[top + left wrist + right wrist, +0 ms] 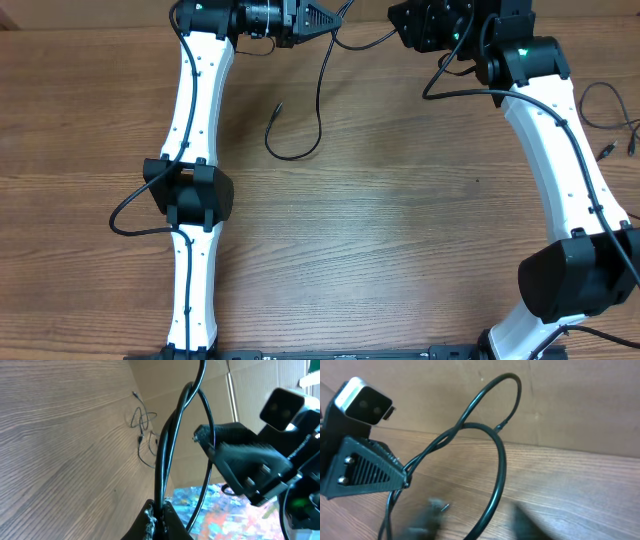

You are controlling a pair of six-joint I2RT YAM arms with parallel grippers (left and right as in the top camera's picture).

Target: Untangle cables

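Overhead, top edge: left claw (338,18) clenched on cable (319,110), loop hanging above worktop (380,230); right claw (402,25) near. Left wrist: cable pinched, strands twisted. Right wrist: own claw blurred, can't tell state; cable loops off left claw.

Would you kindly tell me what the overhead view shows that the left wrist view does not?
Only overhead: the left arm and right arm nearly whole, and the cable trailing to a curled loose end hanging above the table. Only left wrist: a colourful patterned surface past the table. Both: the left end effector shut on that cable, and the right end effector beside the cable.
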